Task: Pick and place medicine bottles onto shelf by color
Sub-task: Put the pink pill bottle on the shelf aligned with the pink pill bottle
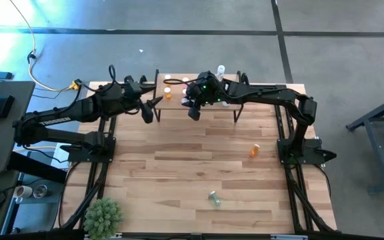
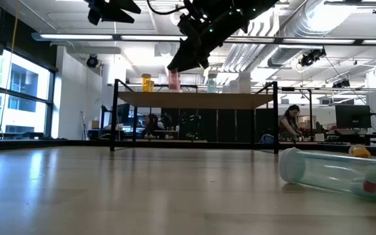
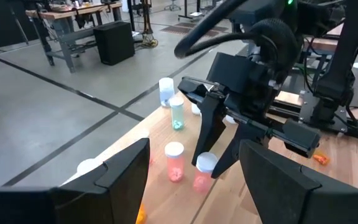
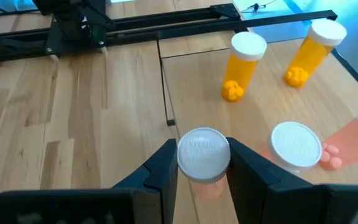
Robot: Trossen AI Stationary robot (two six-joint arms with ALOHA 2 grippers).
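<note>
The shelf (image 1: 213, 112) stands at the table's far middle. Two orange bottles (image 4: 241, 65) stand upright on its board, along with pink ones (image 4: 297, 146), a green one (image 3: 177, 114) and a clear one (image 3: 165, 90). My right gripper (image 4: 204, 158) hovers over the shelf's near part, shut on a pink bottle (image 3: 202, 174) with a white cap. My left gripper (image 1: 153, 110) waits open at the shelf's left end, holding nothing. An orange bottle (image 1: 254, 151) and a green bottle (image 1: 214, 198) lie on their sides on the table. My right gripper pinches the pink bottle at its white cap (image 4: 204, 154) between the two fingers (image 4: 166, 168). The fingers come slanting down from the table's right side. The bottle hangs upright below them, low over the shelf board. I cannot tell whether its base touches the board.
A green plant (image 1: 103, 217) sits at the table's near left corner. Bare tabletop lies between the shelf and the two loose bottles. The standing pink bottle sits close beside the held one. People work at desks in the room beyond.
</note>
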